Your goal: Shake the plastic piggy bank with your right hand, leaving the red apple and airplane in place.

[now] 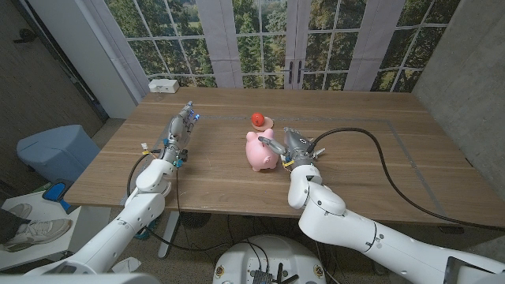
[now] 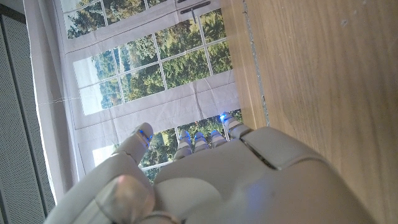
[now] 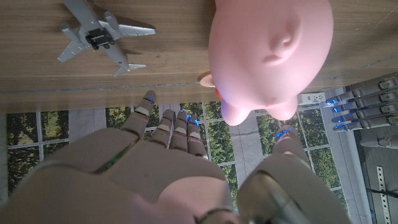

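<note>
The pink plastic piggy bank (image 1: 260, 152) stands on the wooden table (image 1: 363, 170) near its middle. Just behind it lies the red apple (image 1: 258, 120). My right hand (image 1: 290, 148) is right beside the pig, fingers spread. In the right wrist view the piggy bank (image 3: 268, 46) sits just past my right hand (image 3: 186, 162), between the fingers (image 3: 168, 127) and the thumb; no grip shows. A grey toy airplane (image 3: 101, 34) lies on the wood to one side of it. My left hand (image 1: 178, 132) stands at the table's left, fingers (image 2: 186, 144) straight, holding nothing.
A thick black cable (image 1: 383, 154) curves over the table's right half from my right wrist. A white box (image 1: 163, 84) sits at the far left corner. A blue bin (image 1: 55, 150) stands on the floor left of the table. Windows line the far wall.
</note>
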`<state>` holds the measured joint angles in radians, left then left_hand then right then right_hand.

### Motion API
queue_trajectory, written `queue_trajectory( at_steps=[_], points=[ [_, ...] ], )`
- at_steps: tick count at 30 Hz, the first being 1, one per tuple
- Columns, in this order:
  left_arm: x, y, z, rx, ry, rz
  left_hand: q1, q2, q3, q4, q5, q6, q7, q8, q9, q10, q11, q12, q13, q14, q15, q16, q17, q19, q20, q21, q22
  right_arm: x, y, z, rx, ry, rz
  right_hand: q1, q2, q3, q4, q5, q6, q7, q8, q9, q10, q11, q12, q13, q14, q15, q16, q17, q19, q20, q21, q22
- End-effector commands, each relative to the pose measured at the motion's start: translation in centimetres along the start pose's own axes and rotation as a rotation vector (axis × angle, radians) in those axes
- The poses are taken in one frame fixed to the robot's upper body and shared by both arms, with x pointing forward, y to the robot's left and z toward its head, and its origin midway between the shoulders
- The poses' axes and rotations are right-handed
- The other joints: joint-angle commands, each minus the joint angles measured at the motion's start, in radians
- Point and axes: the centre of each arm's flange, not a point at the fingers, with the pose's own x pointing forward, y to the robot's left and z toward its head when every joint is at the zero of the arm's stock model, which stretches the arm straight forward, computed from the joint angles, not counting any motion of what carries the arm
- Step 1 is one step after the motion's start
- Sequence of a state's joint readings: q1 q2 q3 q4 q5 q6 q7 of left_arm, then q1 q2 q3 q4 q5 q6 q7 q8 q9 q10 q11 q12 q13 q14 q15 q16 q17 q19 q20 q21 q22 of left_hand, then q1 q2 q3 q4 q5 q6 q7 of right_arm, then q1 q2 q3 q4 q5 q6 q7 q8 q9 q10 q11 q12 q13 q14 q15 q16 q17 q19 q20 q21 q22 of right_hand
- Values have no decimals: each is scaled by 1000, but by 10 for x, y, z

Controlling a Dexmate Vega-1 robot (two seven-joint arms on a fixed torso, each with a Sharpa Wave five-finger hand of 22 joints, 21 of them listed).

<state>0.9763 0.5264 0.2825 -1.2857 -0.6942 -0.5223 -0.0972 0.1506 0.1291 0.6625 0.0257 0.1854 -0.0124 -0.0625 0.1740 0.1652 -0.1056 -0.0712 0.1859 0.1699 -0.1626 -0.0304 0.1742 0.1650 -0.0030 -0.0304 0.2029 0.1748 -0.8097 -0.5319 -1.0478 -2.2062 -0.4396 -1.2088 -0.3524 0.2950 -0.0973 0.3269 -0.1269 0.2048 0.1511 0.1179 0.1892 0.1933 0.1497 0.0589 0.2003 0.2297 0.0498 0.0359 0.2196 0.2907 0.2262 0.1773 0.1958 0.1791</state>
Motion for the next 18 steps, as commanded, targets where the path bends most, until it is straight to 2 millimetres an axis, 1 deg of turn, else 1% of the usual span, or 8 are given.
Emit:
queue_trajectory(
  at_steps=[1,5,9,12,14,16,17,18],
  points=[
    [0,6,-2,-10,-9,0,12,56,-1,-5,8,1,5,3,4,-3,4,5,5,4,-70,4,4,5,-82,0,2,-2,11,21,-67,24,37,-8,-9,-8,2,10,4,-2,9,3,-4,-4,5,3,7,-3,7,6,-8,1,-3,5],
    [-1,9,-3,-14,-11,0,12,56,-1,-5,8,0,5,3,4,-4,2,5,5,4,-69,4,4,5,-82,0,2,-1,17,29,-88,39,52,-10,-12,-11,2,12,1,-1,9,4,-6,-1,5,5,5,-1,8,8,-11,3,-3,5],
    [-2,12,-3,-17,-12,3,12,56,-1,-5,8,0,5,3,4,-4,3,4,5,4,-69,4,4,6,-81,0,2,2,24,37,-114,34,65,-8,-19,-20,1,21,-30,15,2,6,-33,11,0,10,-11,13,5,12,-18,10,-2,5],
    [-3,15,-4,-18,-14,5,12,56,-1,-6,8,0,5,3,4,-3,3,5,5,4,-69,4,5,5,-80,-1,2,5,29,42,-145,45,67,3,-22,-24,-5,29,-56,25,-1,8,-56,18,-4,13,-27,26,1,14,-19,12,-1,5],
    [-4,16,-4,-20,-14,5,12,56,-1,-6,8,0,5,3,4,-4,3,4,5,5,-69,4,5,6,-80,0,2,8,31,45,-167,62,76,18,-26,-25,-12,37,-80,35,-4,9,-76,31,-7,16,-34,33,1,16,-19,12,1,5],
    [-4,17,-4,-20,-15,7,12,56,-1,-6,8,0,5,3,4,-4,2,5,5,5,-68,4,4,6,-80,-1,2,11,33,47,-184,84,91,33,-33,-29,-19,44,-107,42,-7,10,-94,33,-8,19,-44,38,-1,17,-21,10,1,4],
    [-4,19,-3,-20,-16,9,12,56,-1,-6,8,-1,5,3,4,-4,3,4,5,5,-68,4,4,7,-80,0,2,12,34,48,-195,93,97,40,-35,-31,-21,48,-119,44,-7,10,-104,40,-8,21,-49,43,-2,18,-23,10,1,4],
    [-5,19,-3,-21,-18,11,12,56,-1,-6,8,-1,6,2,4,-5,3,4,5,5,-68,4,4,7,-79,0,2,14,35,49,-204,103,104,45,-37,-32,-23,51,-124,48,-6,11,-107,41,-7,22,-52,49,-2,19,-25,11,1,4]
  ],
)
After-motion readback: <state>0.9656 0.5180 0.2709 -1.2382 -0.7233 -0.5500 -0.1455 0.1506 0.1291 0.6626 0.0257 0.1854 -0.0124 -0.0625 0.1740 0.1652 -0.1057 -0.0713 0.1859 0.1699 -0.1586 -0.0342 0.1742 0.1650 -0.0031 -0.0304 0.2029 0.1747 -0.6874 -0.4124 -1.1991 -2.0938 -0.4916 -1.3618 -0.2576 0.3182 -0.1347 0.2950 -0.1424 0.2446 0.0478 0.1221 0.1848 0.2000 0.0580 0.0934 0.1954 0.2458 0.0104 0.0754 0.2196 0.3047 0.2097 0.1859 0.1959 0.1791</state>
